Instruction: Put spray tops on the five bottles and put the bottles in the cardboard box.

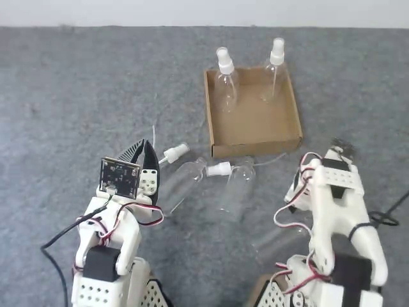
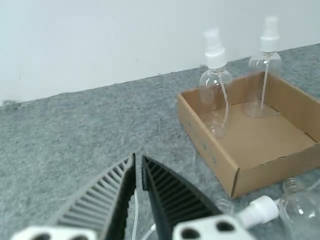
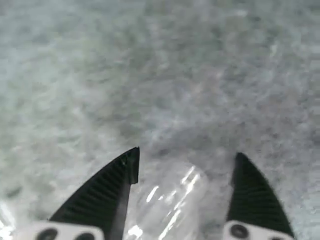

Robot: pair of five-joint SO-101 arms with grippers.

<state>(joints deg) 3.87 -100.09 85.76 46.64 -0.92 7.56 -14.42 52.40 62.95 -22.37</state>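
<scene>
Two clear bottles with white spray tops (image 1: 225,82) (image 1: 274,73) stand in the cardboard box (image 1: 255,131), also seen in the left wrist view as bottles (image 2: 215,80) (image 2: 264,70) in the box (image 2: 260,150). Two uncapped bottles (image 1: 185,176) (image 1: 238,182) lie on the carpet just in front of the box. My left gripper (image 1: 145,143) (image 2: 138,162) is shut and holds nothing, left of those lying bottles. Another clear bottle (image 1: 279,240) (image 3: 167,202) lies by the right arm. My right gripper (image 3: 185,160) is open, its fingers on either side of that bottle.
Grey carpet (image 1: 77,96) covers the whole work area, with a white wall (image 2: 100,35) along its far edge. A thin dip tube (image 1: 268,160) trails along the box's front wall. The right arm's body (image 1: 335,198) hides its own gripper from above.
</scene>
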